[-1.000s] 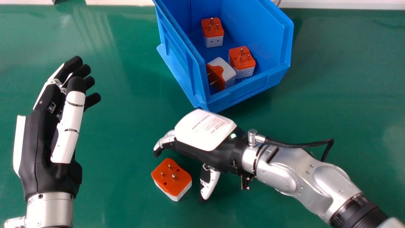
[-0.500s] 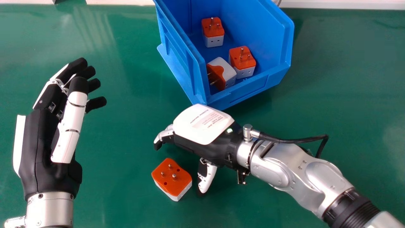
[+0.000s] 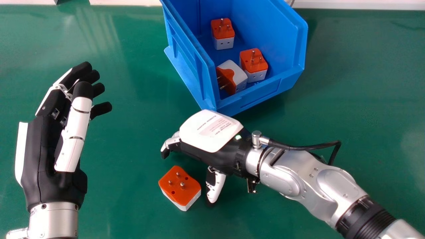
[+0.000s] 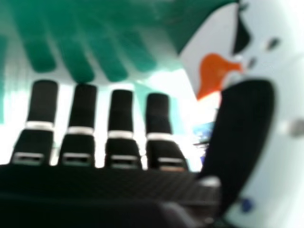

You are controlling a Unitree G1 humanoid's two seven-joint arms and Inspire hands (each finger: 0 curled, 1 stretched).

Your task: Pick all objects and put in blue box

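My right hand (image 3: 212,132) is low over the table, palm down, its relaxed fingers and thumb apart with nothing between them. Just beside it, on the table, lies an orange and white plug adapter (image 3: 181,186) with its pins up. In the right hand view, my right hand (image 4: 121,111) has its fingers extended, and the adapter (image 4: 213,73) is partly hidden by the thumb. The blue box (image 3: 259,98) holds three more adapters: one at the back (image 3: 223,33), one tipped over (image 3: 232,78) and one pins up (image 3: 254,64). My left hand (image 3: 49,156) stands open at the left.
The box's near wall is right behind my right hand. A cable (image 3: 308,147) loops off the right wrist. Bare green table (image 3: 132,139) lies between the two hands, and a pale strip (image 3: 126,2) runs along its far edge.
My right hand has moved slightly toward the box and to the left, its thumb now nearer the adapter. The left hand's fingers have shifted slightly to the right. The adapters have not moved.
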